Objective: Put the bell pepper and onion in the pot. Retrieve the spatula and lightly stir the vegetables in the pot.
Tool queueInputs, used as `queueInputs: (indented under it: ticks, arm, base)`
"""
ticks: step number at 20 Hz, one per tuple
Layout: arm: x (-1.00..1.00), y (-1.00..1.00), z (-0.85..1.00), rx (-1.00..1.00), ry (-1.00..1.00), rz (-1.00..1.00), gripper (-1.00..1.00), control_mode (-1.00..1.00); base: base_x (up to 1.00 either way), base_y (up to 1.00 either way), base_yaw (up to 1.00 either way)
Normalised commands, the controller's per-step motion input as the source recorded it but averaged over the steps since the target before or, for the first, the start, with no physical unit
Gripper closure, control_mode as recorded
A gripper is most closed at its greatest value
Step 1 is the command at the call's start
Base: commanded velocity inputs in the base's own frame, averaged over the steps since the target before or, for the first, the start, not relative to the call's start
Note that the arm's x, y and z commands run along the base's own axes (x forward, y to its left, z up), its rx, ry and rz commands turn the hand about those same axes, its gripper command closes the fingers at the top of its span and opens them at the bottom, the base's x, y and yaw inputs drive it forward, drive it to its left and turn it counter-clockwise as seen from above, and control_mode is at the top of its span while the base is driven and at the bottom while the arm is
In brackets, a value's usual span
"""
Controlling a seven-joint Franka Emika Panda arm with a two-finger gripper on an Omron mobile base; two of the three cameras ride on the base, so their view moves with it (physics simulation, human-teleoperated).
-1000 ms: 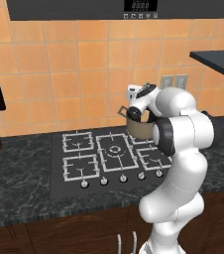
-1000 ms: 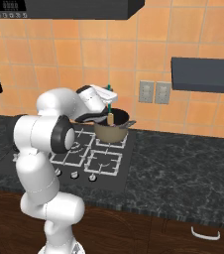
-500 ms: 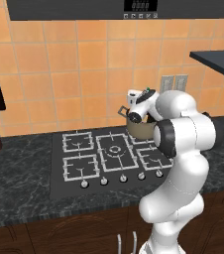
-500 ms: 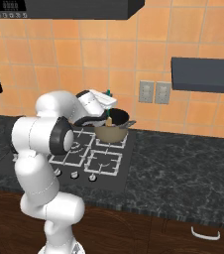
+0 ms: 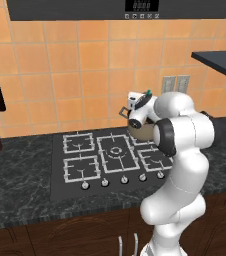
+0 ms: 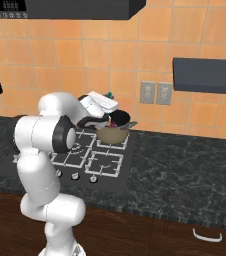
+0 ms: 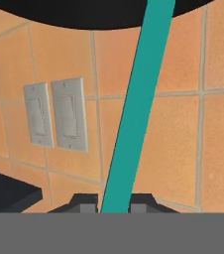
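Gripper (image 7: 113, 208) clenched on the spatula (image 7: 136, 106) — pot (image 6: 112, 133) holds the onion (image 6: 114, 123).

wall: orange tiles (image 5: 60, 60), twin grey switch plates (image 7: 57, 116) | counter: dark marble (image 6: 185, 170) — inset gas hob (image 5: 110, 157) | below: brown wood cabinets (image 6: 185, 240) | overhead: dark range hood (image 6: 85, 7)

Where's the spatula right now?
The spatula is clamped in the gripper, its teal handle running up the hand view past the wall switches; in the right base view its cream blade dips into the pot.
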Motion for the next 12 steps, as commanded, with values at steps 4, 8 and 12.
queueInputs:
  ticks: [4,8,12]
  arm:
    - [0.14,-0.14,-0.08,-0.19,-0.02,0.00,1.00,-1.00]
    - [0.00,-0.21,0.05,-0.18,0.00,0.00,1.00,-1.00]
    - [0.00,-0.16,0.29,-0.22,0.03,0.00,1.00,-1.00]
  base:
    - [0.00,0.00,0.00]
    - [0.00,0.00,0.00]
    - [0.00,0.00,0.00]
